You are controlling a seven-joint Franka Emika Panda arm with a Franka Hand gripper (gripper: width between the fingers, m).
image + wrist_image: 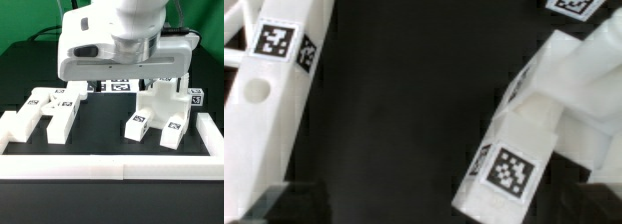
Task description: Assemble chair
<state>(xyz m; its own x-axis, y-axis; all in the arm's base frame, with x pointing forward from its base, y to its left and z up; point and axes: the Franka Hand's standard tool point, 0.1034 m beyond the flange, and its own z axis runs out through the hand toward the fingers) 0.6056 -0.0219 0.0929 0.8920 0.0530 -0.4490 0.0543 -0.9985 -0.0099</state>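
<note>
An H-shaped frame (50,108) and a taller chair part (160,110) were enclosed by the border wall (110,162). The tool (438,205) was shown spread wide and empty by the wrist view.

Black table (100,130) holds H-shaped frame (48,108) and boxy part (160,112); border wall (110,165) rims it.

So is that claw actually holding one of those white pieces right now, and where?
Nothing is held. The gripper is open over bare black table, with white chair parts to either side.
</note>
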